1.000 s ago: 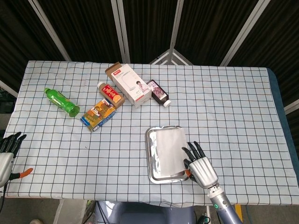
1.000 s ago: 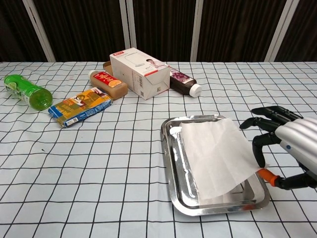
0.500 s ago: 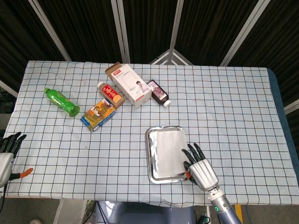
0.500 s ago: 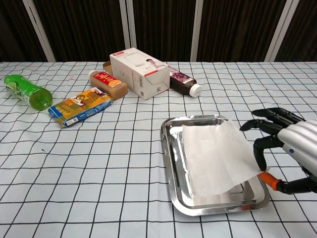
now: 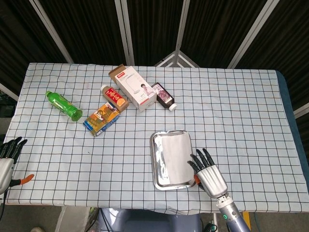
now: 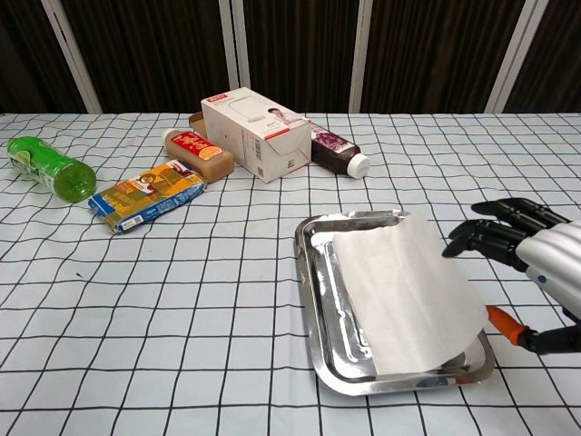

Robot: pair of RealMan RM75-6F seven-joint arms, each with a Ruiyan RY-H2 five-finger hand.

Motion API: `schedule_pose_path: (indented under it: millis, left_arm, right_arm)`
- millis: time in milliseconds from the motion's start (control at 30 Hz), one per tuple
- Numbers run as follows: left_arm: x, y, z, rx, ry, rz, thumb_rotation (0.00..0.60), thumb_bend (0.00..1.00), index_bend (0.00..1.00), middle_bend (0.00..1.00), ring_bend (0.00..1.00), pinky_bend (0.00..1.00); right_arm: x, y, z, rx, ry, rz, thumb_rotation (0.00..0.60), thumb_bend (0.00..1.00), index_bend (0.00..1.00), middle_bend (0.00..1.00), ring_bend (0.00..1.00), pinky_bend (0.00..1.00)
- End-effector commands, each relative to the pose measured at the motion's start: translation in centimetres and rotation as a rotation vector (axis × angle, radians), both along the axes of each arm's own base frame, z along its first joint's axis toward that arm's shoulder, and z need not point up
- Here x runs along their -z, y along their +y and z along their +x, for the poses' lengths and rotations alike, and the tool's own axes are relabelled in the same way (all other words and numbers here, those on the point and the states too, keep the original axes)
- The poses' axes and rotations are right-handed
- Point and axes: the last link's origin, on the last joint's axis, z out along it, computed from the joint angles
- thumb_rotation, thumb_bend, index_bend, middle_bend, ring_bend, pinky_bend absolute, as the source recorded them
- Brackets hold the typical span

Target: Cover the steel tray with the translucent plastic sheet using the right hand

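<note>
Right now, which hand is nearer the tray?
Right. The right hand sits just beside the tray at its near right corner; the left hand is at the table's far left edge.

The right hand [image 6: 531, 272] hovers palm down just right of the steel tray [image 6: 313, 300], fingers spread and holding nothing. The left hand [image 5: 7, 162] hangs far left of the tray, fingers apart, empty.

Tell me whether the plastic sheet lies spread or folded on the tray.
Spread. The translucent plastic sheet lies open over most of the steel tray, leaving a bare strip along the tray's left side; no fold shows.
</note>
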Motion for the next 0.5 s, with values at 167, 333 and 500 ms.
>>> schedule_pose_path:
  millis: [167, 333, 500]
  left_arm:
    - [0.1, 0.0, 0.0, 0.000, 0.000, -0.003, 0.600, 0.00, 0.00, 0.00, 0.00, 0.00]
    - [0.1, 0.0, 0.0, 0.000, -0.001, -0.004, 0.600, 0.00, 0.00, 0.00, 0.00, 0.00]
    - [0.0, 0.0, 0.0, -0.001, -0.002, -0.002, 0.600, 0.00, 0.00, 0.00, 0.00, 0.00]
  right_arm:
    - [-0.4, 0.4, -0.1, 0.005, 0.006, 0.001, 0.600, 0.46, 0.13, 0.15, 0.00, 0.00]
    - [-0.8, 1.1, 0.3, -0.029, 0.004, 0.002, 0.600, 0.45, 0.11, 0.14, 0.00, 0.00]
    - [-2.0, 1.3, 0.7, -0.070, 0.027, -0.021, 0.600, 0.45, 0.02, 0.09, 0.00, 0.00]
